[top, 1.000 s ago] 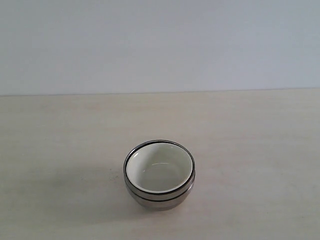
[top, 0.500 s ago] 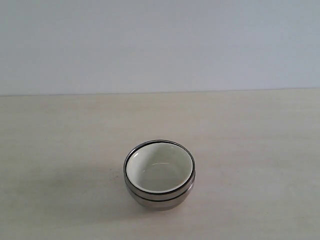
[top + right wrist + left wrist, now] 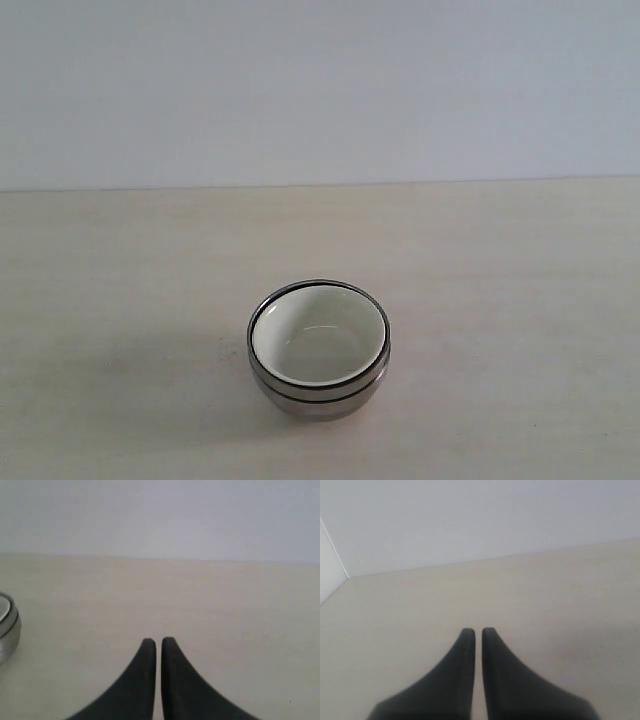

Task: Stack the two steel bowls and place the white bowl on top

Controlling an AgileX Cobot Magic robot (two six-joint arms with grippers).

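Exterior view
- Table [image 3: 500,300]: pale, wood-grained, running back to a plain grey-white wall [image 3: 320,90].
- Steel bowls [image 3: 320,405]: nested one inside the other and upright, near the front middle of the table. A dark line round the side marks where the upper bowl sits in the lower one.
- White bowl [image 3: 318,345]: sits inside the upper steel bowl, mouth up. Its cream inside shows, with a thin steel rim all round it. Its outside is hidden.
- Shadow [image 3: 170,370]: faint, on the table to the left of the stack.

Left wrist view
- Left gripper [image 3: 478,632]: the two dark fingers are drawn together with only a thin slit between them, and nothing is in the slit.
- Setting: the fingers point over bare table [image 3: 560,605] toward the wall [image 3: 485,520].

Right wrist view
- Right gripper [image 3: 158,642]: the fingers are pressed nearly together with a hairline gap, holding nothing.
- Steel bowls [image 3: 7,630]: only a curved, shiny part shows, cut off by the picture's edge. It stands on the table [image 3: 225,605], off to one side and well apart from the fingertips.
- White bowl: cannot be made out here with certainty.
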